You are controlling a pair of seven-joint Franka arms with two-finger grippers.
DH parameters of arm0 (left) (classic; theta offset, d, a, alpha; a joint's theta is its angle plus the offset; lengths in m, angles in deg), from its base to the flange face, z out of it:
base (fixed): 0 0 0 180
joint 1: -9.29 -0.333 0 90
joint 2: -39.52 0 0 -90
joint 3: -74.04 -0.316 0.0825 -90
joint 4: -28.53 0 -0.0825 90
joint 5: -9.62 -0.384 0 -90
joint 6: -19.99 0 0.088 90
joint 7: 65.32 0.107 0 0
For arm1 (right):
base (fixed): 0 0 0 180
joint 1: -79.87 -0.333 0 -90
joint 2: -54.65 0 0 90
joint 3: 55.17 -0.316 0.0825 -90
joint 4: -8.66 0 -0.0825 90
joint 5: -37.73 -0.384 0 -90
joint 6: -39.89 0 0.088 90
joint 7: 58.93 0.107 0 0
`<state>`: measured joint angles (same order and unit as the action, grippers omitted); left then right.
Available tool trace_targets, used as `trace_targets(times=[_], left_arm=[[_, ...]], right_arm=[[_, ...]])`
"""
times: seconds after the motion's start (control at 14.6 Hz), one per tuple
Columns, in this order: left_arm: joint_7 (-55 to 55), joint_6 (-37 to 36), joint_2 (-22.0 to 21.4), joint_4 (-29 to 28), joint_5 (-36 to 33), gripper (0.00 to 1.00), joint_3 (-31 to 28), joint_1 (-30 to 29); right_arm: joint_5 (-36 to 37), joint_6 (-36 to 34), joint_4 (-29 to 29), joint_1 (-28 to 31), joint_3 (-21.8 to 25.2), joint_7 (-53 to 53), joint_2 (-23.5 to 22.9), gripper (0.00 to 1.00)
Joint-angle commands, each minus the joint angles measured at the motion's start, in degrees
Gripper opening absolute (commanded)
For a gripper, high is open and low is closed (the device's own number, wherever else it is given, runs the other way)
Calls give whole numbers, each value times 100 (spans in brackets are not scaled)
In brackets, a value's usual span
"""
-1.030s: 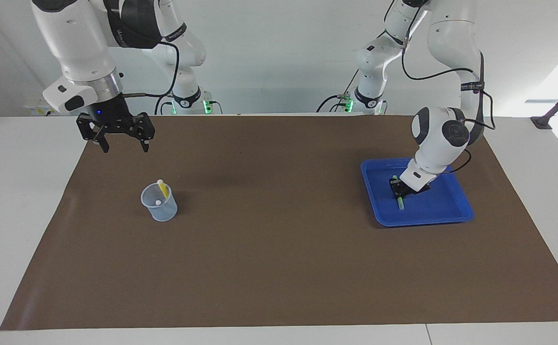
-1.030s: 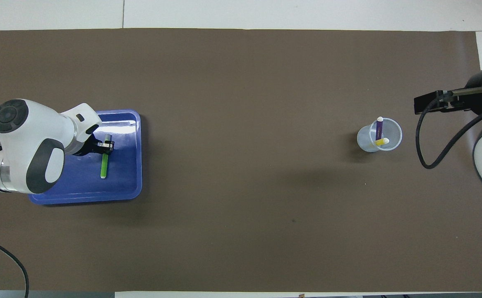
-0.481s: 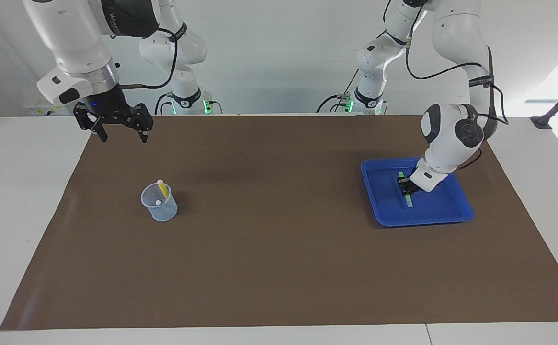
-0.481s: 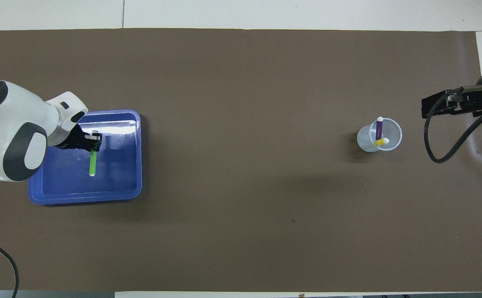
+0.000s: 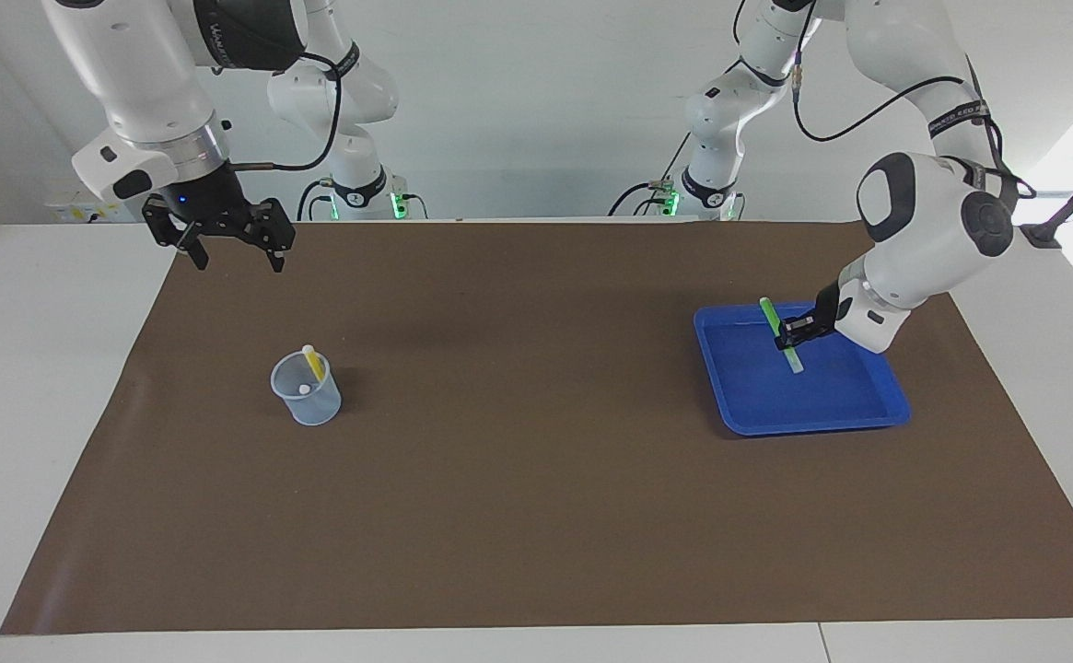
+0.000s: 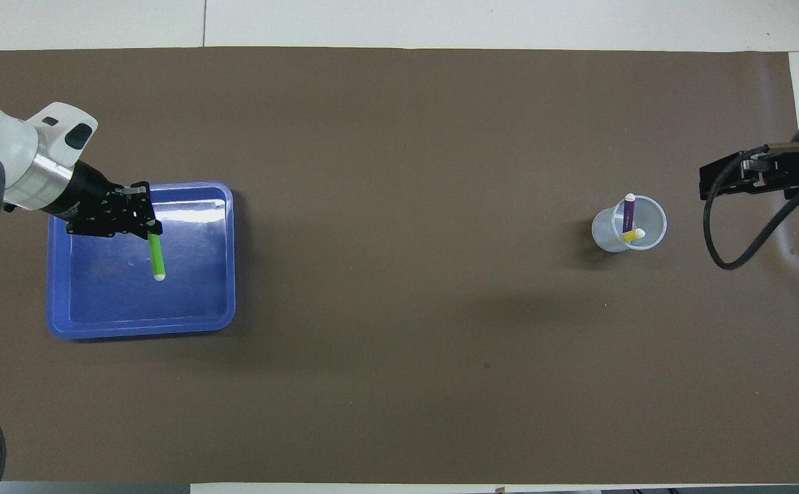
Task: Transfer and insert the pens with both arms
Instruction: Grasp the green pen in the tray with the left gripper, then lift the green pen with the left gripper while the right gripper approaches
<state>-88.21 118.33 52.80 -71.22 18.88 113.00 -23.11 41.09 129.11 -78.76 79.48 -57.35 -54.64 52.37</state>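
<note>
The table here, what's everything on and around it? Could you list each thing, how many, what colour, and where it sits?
Mat: one, brown, covering most of the white table.
Tray: one, blue, at the left arm's end of the mat.
Cup: one, clear, at the right arm's end of the mat.
Green pen: one, held tilted over the tray.
Yellow pen: one, standing in the cup.
Purple pen: one, standing in the cup beside the yellow one.
Slim arms: two, white with green-lit bases, at the robots' edge of the table.
Left gripper: black, shut on the green pen.
Right gripper: black, open, waiting in the air over the mat's end.
</note>
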Motion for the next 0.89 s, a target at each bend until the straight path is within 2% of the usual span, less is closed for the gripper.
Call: trace_targets(times=[0.0, 0.34, 0.55, 0.82], left_arm=[[-1327, -447, -123, 255, 803, 0, 5, 58], [-3710, -456, -537, 202, 2674, 0, 128, 67], [-4783, -334, -660, 115, 3413, 0, 400, 67], [-5821, 228, -774, -131, 4223, 0, 656, 320]], right_arm=[[-125, -133, -82, 48, 43, 72, 149, 100], [-292, -142, -223, 180, -10, 89, 290, 100], [-318, -142, -249, 136, 7, 89, 307, 100], [-652, -168, -214, 136, 16, 81, 316, 100]])
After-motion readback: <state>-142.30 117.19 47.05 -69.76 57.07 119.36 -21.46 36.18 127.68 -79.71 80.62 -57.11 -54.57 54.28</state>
